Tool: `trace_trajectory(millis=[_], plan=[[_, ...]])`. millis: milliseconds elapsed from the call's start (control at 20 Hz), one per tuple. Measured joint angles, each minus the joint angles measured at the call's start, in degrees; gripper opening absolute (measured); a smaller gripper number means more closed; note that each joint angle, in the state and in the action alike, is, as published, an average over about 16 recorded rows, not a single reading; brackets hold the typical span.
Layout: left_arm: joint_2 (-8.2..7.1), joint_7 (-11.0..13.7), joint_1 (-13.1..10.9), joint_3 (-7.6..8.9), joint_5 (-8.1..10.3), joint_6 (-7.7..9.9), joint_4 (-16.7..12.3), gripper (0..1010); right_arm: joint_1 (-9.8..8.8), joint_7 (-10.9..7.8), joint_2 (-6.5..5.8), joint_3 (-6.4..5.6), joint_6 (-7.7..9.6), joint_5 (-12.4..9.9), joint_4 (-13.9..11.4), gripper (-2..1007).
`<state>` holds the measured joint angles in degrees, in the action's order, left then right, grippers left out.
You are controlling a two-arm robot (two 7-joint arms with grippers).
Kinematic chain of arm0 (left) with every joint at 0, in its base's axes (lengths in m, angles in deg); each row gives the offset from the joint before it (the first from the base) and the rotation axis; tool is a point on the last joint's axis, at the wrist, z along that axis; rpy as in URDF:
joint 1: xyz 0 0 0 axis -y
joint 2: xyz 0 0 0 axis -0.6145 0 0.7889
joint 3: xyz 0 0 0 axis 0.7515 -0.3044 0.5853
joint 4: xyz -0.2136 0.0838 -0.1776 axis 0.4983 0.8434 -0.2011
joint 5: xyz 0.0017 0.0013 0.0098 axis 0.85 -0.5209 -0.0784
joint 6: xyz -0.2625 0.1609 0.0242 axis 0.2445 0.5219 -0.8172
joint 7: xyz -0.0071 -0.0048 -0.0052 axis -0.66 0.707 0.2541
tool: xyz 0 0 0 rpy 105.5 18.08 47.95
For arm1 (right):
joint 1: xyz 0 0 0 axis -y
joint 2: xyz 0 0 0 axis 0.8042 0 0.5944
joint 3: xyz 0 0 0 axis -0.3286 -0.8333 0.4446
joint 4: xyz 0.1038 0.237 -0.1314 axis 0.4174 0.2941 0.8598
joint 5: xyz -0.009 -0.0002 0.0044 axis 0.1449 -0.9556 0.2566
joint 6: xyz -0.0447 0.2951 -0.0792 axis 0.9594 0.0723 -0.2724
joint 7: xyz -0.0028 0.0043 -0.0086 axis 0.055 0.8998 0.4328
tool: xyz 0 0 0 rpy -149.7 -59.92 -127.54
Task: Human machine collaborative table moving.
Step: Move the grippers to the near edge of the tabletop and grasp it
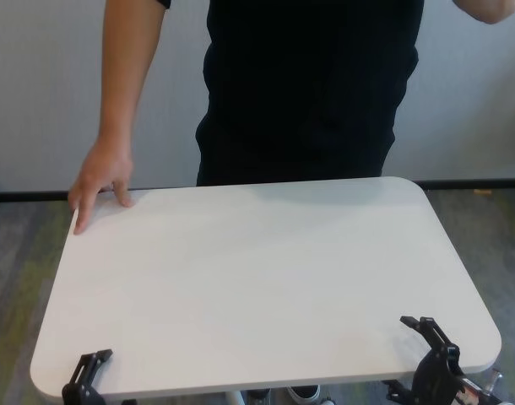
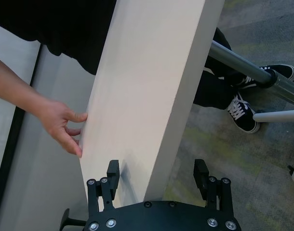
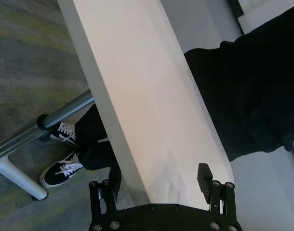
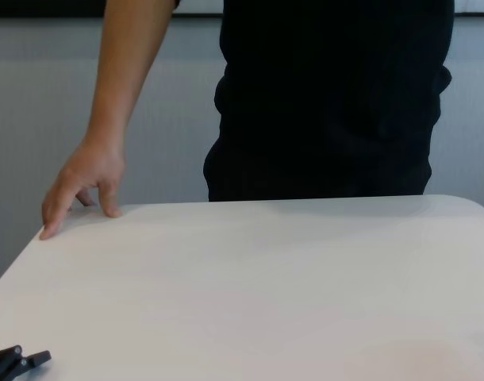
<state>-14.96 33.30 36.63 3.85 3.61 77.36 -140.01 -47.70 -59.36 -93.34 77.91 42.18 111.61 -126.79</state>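
No brand, label or legible writing is showing on any surface.

The table (image 1: 266, 287) is standing between the robot and the human (image 1: 308, 84), its white top filling most of the head view. The human is standing at the far edge, one hand (image 1: 101, 181) resting with fingertips on the far left corner of the top; the other arm is raised and running out of view at the upper right.

The left claw (image 1: 87, 371) is sitting at the near left corner of the table. In the left wrist view its fingers (image 2: 112, 173) are standing spread, one above the top and one below, with the table edge lying between them. Whether either finger is touching the board cannot be told.

The right claw (image 1: 430, 342) is sitting at the near right corner, likewise spread, its fingers (image 3: 204, 175) straddling the edge of the top.

Below the top, the grey pole (image 3: 65, 115) and the human's dark sneakers (image 3: 62, 168) with white laces are showing over patterned carpet (image 3: 31, 57).
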Motion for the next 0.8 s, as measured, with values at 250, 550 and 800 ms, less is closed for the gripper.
trace_trajectory(millis=[250, 550, 800], plan=[[0.34, -0.1, -0.4, 0.48, -0.38, -0.82, 0.2, 1000, 0.01, -0.34, 0.62, -0.36, -0.35, 0.4, 0.3, 1001], [0.73, 0.0, -0.8, 1.16, -0.89, -1.53, 0.4, 1000, 0.11, -0.93, 1.4, -0.74, -0.78, 0.7, 0.7, 1001], [1.07, 0.0, -1.0, 1.7, -1.01, -2.65, 0.6, 1000, 0.09, -1.09, 2.2, -1.35, -1.69, 0.2, 1.2, 1001]])
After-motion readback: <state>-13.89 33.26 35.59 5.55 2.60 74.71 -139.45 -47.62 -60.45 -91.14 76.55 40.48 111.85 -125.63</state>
